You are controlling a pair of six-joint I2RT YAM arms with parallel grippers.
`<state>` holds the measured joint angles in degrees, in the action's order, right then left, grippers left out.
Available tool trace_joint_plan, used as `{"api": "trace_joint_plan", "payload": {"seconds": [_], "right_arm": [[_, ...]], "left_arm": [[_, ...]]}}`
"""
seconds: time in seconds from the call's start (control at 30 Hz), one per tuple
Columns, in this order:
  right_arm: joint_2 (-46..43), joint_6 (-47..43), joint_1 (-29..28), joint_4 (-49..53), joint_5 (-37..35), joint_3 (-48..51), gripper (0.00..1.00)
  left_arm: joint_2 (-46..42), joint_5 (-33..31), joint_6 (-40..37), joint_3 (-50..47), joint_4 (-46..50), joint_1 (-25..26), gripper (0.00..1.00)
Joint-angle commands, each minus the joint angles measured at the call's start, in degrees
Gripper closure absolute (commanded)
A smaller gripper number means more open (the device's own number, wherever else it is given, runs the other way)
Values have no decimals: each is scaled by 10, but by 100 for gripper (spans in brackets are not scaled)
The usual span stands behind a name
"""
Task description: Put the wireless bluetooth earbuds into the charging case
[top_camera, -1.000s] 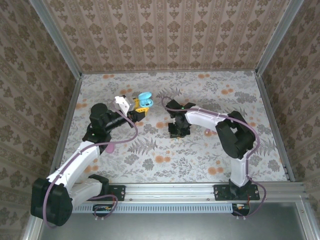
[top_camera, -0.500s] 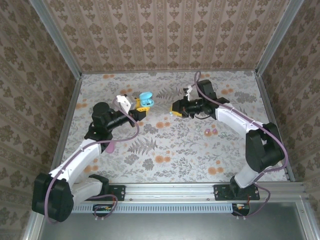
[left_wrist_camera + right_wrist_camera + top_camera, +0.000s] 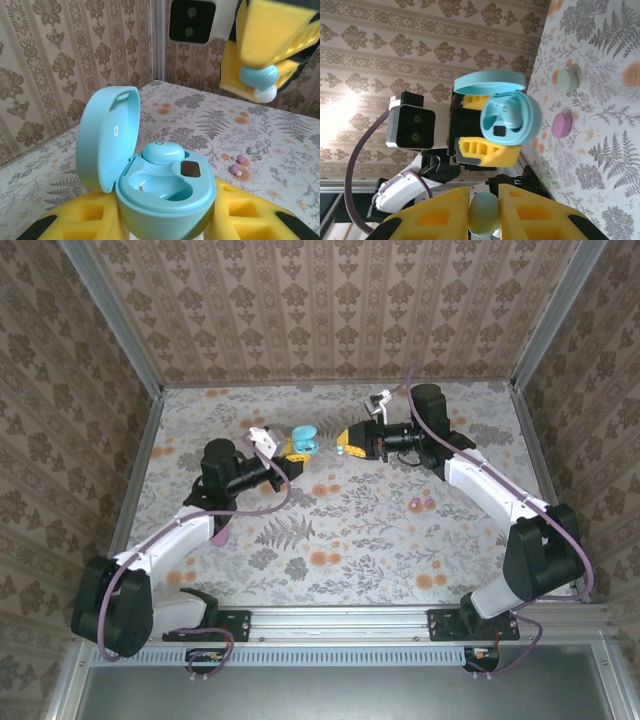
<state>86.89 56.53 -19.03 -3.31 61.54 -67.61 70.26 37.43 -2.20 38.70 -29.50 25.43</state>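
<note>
Both hover over floral tabletop (image 3: 350, 530) between wallpapered walls (image 3: 330, 310): left gripper (image 3: 286, 454) clamps open cyan charging case (image 3: 165, 187), right gripper (image 3: 350, 443) pinches cyan earbud (image 3: 484, 212).

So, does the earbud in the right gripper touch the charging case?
Apart. Left wrist view: the earbud in the right gripper hangs clear of the open charging case.

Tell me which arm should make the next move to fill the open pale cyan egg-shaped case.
Right. The right gripper pinches a pale cyan glossy earbud near the open pale cyan egg-shaped case, which the left gripper clamps; one socket is empty.
</note>
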Motion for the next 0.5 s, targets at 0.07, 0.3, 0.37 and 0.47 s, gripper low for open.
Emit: {"api": "trace_joint_plan", "payload": {"seconds": [0.07,0.3,0.37,0.47], "right_arm": [[-21,-77,-19,65,-53,-47,78],[-10,-113,-49,89,-128,-78,79],[-10,-116,-55,86,-142,-80,79],[-4,-119,-67,85,-155,-82,79]], "left_arm": [[20,-3,-12,30,-32,29,78],[37,-2,-7,32,-56,39,78],[37,-3,-7,33,-57,40,78],[37,-2,-10,35,-54,42,78]]}}
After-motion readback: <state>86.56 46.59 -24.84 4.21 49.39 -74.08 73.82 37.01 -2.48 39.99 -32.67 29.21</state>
